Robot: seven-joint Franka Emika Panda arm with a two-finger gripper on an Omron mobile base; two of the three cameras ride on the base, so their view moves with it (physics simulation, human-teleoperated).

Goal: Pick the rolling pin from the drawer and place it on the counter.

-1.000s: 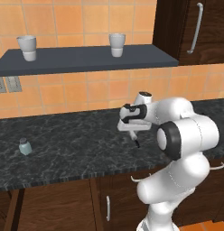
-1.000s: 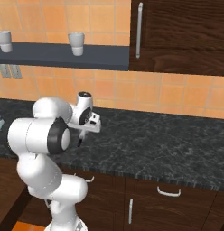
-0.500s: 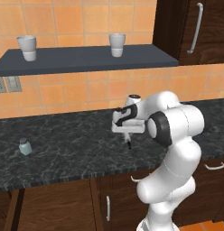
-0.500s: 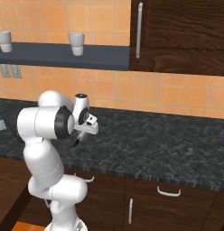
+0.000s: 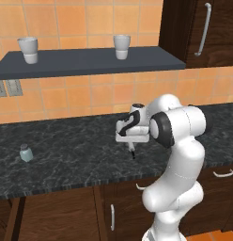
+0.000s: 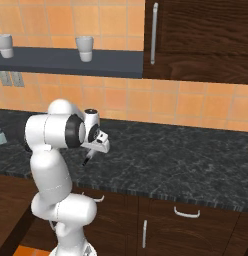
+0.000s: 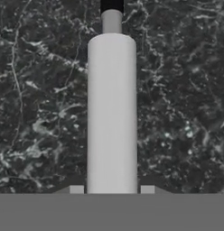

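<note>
Arm bent forward over the table (image 5: 66, 155), hand (image 5: 131, 149) hanging above the black speckled top, pointing down. From the left side the hand sits a little in front of the white forearm; from the right it shows at (image 6: 89, 156), just past the elbow joint.

Rolling pin (image 7: 112, 113) is in the hand. Seen along the hand, the whitish cylinder runs straight out from between the two fingertips (image 7: 77, 189), one tip on each side of the barrel and both tight against it. So the hand is closed on the pin, gripping it near one end, with the long axis in line with the hand. Far end narrows to a grey neck, then a dark stub of handle at the top edge of that view.

From the base cameras the pin shows as a short dark stick poking down below the hand (image 5: 132, 153), tip toward the table. Cannot tell from these angles whether the tip touches the stone; the speckled surface lies close behind it in the hand camera.

Elsewhere: small pale-green shaker (image 5: 26, 153) stands on the table well off to the left. Two pale cups (image 5: 121, 46) on the dark wall shelf (image 5: 90, 61) above.
</note>
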